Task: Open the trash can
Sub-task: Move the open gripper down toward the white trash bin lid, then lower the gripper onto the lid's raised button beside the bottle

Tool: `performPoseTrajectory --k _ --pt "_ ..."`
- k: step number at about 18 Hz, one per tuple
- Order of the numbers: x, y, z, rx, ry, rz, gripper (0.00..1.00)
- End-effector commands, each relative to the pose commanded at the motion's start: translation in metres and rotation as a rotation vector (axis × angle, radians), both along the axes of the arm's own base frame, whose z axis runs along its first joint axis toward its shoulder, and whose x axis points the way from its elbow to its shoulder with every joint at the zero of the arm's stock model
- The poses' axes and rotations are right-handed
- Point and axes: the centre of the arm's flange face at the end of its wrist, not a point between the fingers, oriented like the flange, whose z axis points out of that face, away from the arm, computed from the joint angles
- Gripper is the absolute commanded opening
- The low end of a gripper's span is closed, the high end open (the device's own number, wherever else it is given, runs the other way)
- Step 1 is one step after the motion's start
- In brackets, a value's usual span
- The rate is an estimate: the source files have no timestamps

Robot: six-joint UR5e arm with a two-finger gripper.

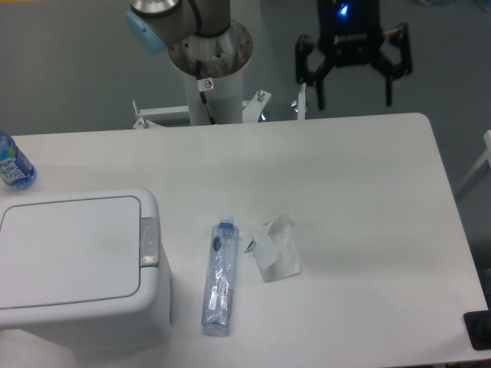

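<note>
White plastic, boxy and round-cornered: the trash can (pixel 80 261) at the near left corner of the table (pixel 345 192), flat lid down, small grey push-button latch (pixel 149 241) on the rim of its right-hand side. Not yet opened. Long axis of the lid running left to right in the camera's view, latch end towards the table's middle.

Far off at the upper right — beyond the table's back edge and held above it — the gripper (pixel 354 92), black, fingers spread wide and pointing down, nothing between them. Well apart from the bin, then: the latch lying diagonally across the table from the tool, forward and to the left in the picture. Likely a long reach across, then a press downward on the grey button.

Between the two, roughly along that diagonal, a clear plastic bottle (pixel 219 277) lying on its side just right of the bin, and a crumpled clear wrapper (pixel 275 249) beside it — low things, probably cleared by a high approach. Another bottle with a blue label (pixel 12 163) at the left edge, out of the way.
</note>
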Motion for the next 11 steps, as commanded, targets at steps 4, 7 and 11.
performPoseTrajectory --k 4,7,11 --pt "0.034 0.051 -0.023 0.035 -0.107 0.047 1.0" --pt "0.042 0.082 -0.035 0.162 -0.257 0.129 1.0" --pt "0.053 0.104 -0.042 0.228 -0.311 0.121 1.0"
